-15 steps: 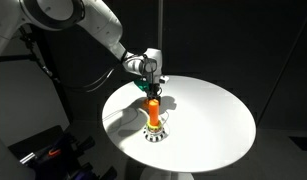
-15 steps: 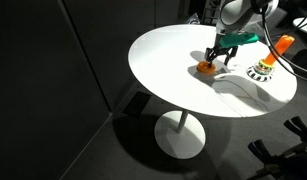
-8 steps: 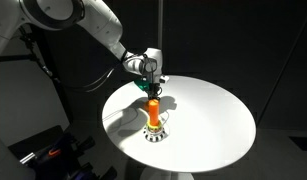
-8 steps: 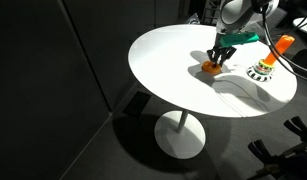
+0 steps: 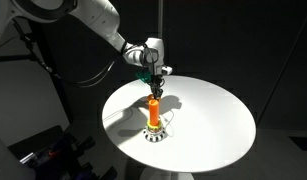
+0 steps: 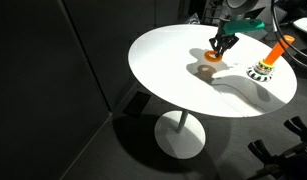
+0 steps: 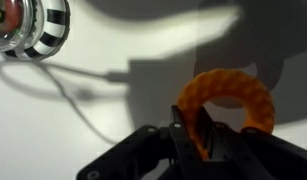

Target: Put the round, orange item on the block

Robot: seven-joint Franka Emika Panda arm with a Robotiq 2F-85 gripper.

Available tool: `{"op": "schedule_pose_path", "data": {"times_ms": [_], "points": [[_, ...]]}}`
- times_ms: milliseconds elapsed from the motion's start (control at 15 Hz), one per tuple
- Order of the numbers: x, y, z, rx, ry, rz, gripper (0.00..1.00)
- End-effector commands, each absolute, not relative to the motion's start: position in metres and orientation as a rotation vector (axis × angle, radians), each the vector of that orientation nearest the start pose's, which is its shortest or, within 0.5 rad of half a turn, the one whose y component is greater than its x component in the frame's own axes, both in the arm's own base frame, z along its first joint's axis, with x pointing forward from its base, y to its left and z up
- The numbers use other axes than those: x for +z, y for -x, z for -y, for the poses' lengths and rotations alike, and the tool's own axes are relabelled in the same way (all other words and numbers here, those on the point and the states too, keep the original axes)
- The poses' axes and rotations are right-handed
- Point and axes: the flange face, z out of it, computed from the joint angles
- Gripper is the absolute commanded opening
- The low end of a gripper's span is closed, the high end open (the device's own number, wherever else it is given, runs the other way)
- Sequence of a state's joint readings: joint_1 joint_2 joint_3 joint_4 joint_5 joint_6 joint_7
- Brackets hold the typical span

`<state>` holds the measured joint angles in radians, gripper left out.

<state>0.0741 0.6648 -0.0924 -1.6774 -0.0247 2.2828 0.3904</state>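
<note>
The round, orange item [image 7: 228, 80] is a ribbed ring, and my gripper [image 7: 193, 135] is shut on its left side, one finger inside the hole and one outside. In an exterior view the ring [image 6: 215, 57] hangs from the gripper [image 6: 219, 50] just above the white table [image 6: 163, 60], with its shadow below it. The block [image 6: 260, 71], a striped low base with an orange peg [image 6: 281, 46], stands to the right of it. In an exterior view the gripper [image 5: 155, 88] hovers behind and above the block [image 5: 154, 131] and its peg [image 5: 153, 110]. The wrist view shows the block [image 7: 53, 30] at top left.
The round white table [image 5: 213, 120] stands on one central leg with dark floor all around. A thin shadow of the arm's cable [image 7: 78, 90] runs across the tabletop from the block. Dark equipment sits low at the frame edges.
The gripper has shut on the orange ring and lifted it off the tabletop. The arm has risen a little; the block has not moved.
</note>
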Motion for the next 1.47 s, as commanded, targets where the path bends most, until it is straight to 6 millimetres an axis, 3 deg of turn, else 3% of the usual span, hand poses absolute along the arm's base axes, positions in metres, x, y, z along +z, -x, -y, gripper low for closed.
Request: {"op": "schedule_pose_path", "data": {"times_ms": [0, 800, 1400], "points": [[0.248, -0.671, 0.018, 0.052, 3.155, -0.628, 0.06], [0.328, -0.648, 0.054, 0.148, 3.151, -0.676, 0.07], [0.363, -0.614, 0.086, 0.156, 3.142, -0.719, 0.07]]}}
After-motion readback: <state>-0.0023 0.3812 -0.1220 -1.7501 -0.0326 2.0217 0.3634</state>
